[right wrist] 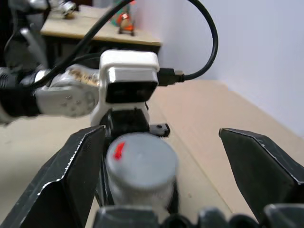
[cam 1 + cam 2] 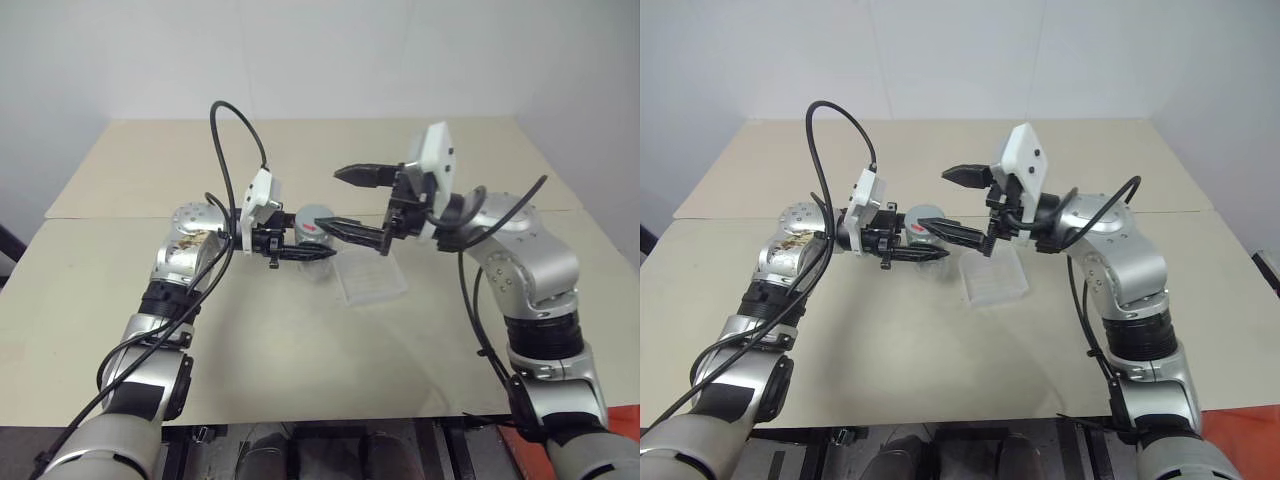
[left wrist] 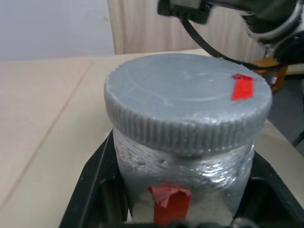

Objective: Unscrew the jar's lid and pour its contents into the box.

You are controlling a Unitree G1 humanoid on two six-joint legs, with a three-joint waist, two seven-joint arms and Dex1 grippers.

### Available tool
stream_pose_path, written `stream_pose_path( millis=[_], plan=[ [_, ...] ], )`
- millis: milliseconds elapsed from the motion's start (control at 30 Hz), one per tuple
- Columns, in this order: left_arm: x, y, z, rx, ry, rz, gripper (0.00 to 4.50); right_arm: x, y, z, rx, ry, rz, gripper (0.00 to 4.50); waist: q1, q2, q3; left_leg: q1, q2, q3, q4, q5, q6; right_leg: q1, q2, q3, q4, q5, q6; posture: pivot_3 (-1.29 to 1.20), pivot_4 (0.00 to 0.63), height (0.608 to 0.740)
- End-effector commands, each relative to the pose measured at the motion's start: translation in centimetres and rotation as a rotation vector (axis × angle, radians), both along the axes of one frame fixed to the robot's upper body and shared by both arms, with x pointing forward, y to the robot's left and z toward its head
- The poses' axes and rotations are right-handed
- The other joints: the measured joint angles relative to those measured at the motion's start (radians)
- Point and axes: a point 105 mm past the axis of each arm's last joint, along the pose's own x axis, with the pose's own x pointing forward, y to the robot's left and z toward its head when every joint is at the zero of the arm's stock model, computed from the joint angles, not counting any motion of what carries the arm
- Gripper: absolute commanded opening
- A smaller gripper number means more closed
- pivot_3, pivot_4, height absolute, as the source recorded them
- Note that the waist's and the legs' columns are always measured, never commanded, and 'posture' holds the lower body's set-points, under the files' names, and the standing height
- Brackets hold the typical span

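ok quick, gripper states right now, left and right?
Left gripper: shut on the jar, lid on.
Right gripper: open, fingers still short of the lid, holding nothing.

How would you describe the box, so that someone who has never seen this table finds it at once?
Look at the beige table, near its middle, just below where the two end effectors meet around the grey-lidded jar. The box lies flat there, by the right end effector. It is the one transparent, shallow, rectangular tray; the jar is round and held up.

One jar with one lid, one box, and two tables pushed together.
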Motion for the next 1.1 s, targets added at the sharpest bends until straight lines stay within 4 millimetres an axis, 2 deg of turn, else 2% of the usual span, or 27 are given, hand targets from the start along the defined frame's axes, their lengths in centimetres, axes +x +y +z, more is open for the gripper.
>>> stream_pose_path(
  millis=[33,367,733,1100],
  plan=[
    [0.1,-0.3,1.6,-0.040,-0.054,-0.004,2.07,-0.6,0.6,0.5,0.012,-0.016,-0.022,4.48,0.001,0.000,0.000,0.000,0.000,0.000,0.000,0.000,0.000,0.000,0.000,0.000,0.000,0.000,0.000,0.00,0.150,0.740],
    [0.0,-0.4,1.9,-0.056,-0.075,-0.004,2.07,0.6,1.0,-0.7,-0.005,0.038,-0.065,4.48,0.001,0.000,0.000,0.000,0.000,0.000,0.000,0.000,0.000,0.000,0.000,0.000,-0.001,0.000,0.000,0.00,0.150,0.740],
    [-0.4,-0.1,2.4,-0.033,-0.087,-0.023,2.07,2.8,0.2,-0.9,0.018,0.072,-0.138,4.48,-0.001,0.000,0.000,0.000,0.000,0.000,0.000,0.000,0.000,0.000,0.000,0.000,-0.001,0.000,0.000,0.00,0.150,0.740],
    [-0.5,0.1,2.9,-0.033,-0.103,-0.026,2.07,3.7,-3.7,-1.1,-0.035,0.065,-0.203,4.48,0.000,0.000,0.000,0.000,0.000,-0.001,0.000,0.000,0.000,0.000,0.000,0.000,-0.001,0.000,0.000,0.00,0.150,0.740]
  ],
)
